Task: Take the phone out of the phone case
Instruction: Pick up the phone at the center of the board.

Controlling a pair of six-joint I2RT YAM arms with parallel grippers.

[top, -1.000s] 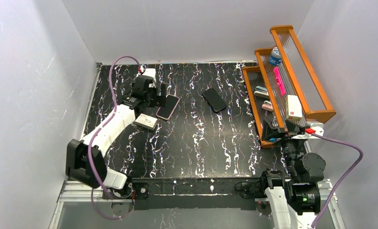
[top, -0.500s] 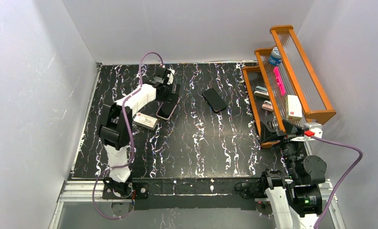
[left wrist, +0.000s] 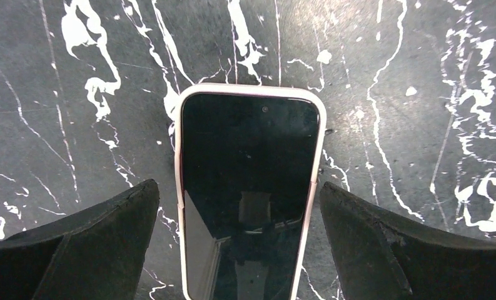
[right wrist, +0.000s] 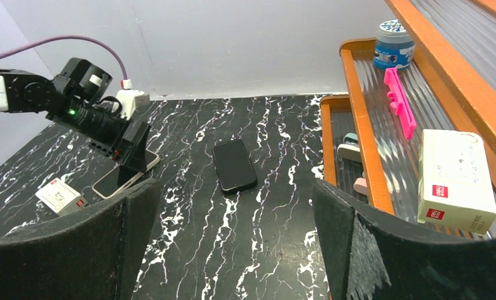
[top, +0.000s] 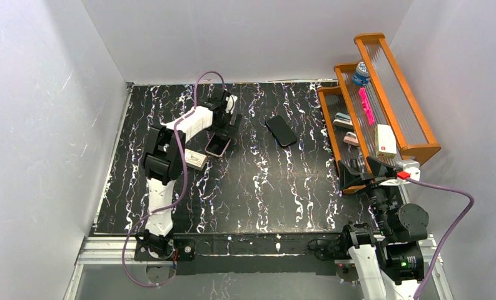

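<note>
A phone in a pale pink case lies screen up on the black marbled table; it also shows in the left wrist view and the right wrist view. My left gripper is open and hovers over it, one finger on each side of the case, with a gap on both sides. A second black phone lies flat near the table's middle back, also in the right wrist view. My right gripper is open and empty at the near right.
A small white box lies left of the cased phone. A wooden stepped rack at the right holds a blue-lidded jar, a pink item, a white box and small items.
My left arm has come down over the cased phone, its gripper now straddling it. The phone has not moved. The right arm has barely moved.
</note>
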